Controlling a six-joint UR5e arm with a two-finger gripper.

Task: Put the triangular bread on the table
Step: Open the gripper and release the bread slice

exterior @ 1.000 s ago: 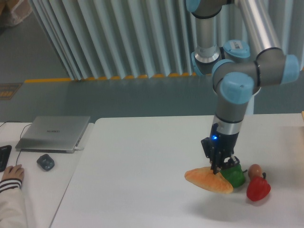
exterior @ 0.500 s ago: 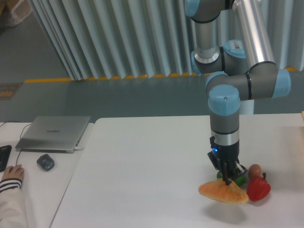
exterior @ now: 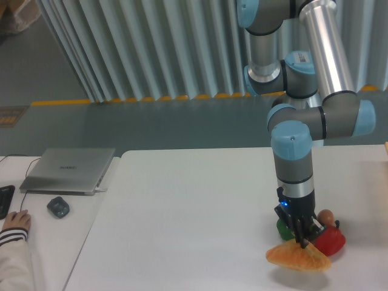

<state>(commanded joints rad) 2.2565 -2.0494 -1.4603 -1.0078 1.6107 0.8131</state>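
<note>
Since a second ago the arm has carried the bread rightward and toward the camera, from beside the green pepper to the near right part of the desk, and the wrist now stands more upright over it.

The jaws of the black two-finger gripper (exterior: 300, 241) are closed on the top edge of the golden-orange, rounded triangular wedge of bread (exterior: 298, 257), pinching it near its middle. The bread hangs just above the large plain white desk (exterior: 182, 230), with a soft shadow under it; whether its underside touches the surface cannot be told. Its long axis runs nearly level, left to right, tilted a little so the right end sits lower. The blunt left end points toward the open middle of the desk, the narrower right tip toward the right edge.

Just behind the bread lie three other pieces, one of each: a green bell pepper (exterior: 283, 228) partly hidden behind the gripper, a red bell pepper (exterior: 330, 240) close to the bread's right end, and a small round orange-tan ball (exterior: 325, 216) beyond it.

On the lower white side desk (exterior: 42, 242) at the left there are one closed silver laptop (exterior: 68, 170), one dark mouse (exterior: 58, 207) and one person's hand (exterior: 15, 220).
</note>
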